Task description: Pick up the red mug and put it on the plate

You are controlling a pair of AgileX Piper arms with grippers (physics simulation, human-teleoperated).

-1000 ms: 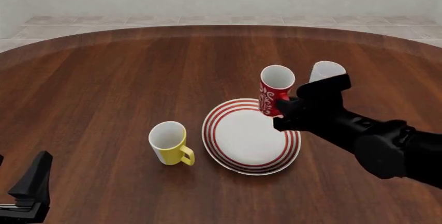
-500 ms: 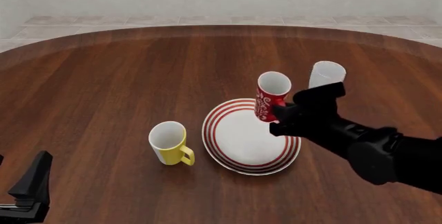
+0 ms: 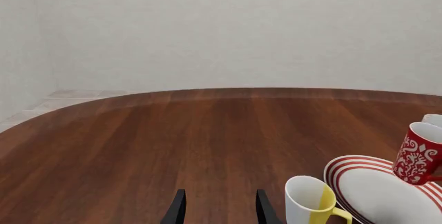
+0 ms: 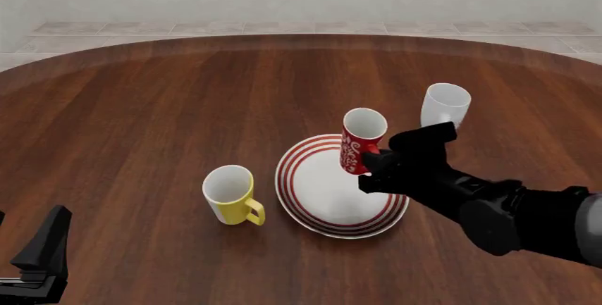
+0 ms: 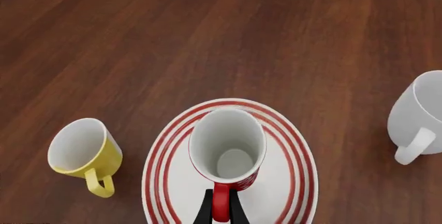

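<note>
Right wrist view looks straight down into the red mug, whose handle is pinched between the fingers of the right gripper. The mug hangs tilted above the plate, over its centre and, in the front view, toward its 1 o'clock rim. The carry step appears nearly done; the next move calls for levelling the mug, lowering it until its base meets the plate, then releasing the handle. The left gripper idles at the table's 7 o'clock edge, fingers apart and empty. A yellow mug stands at the plate's 9 o'clock, a white mug at 1 o'clock. The round wooden table is dark and glossy, with pale tiled floor and a plain wall beyond.
</note>
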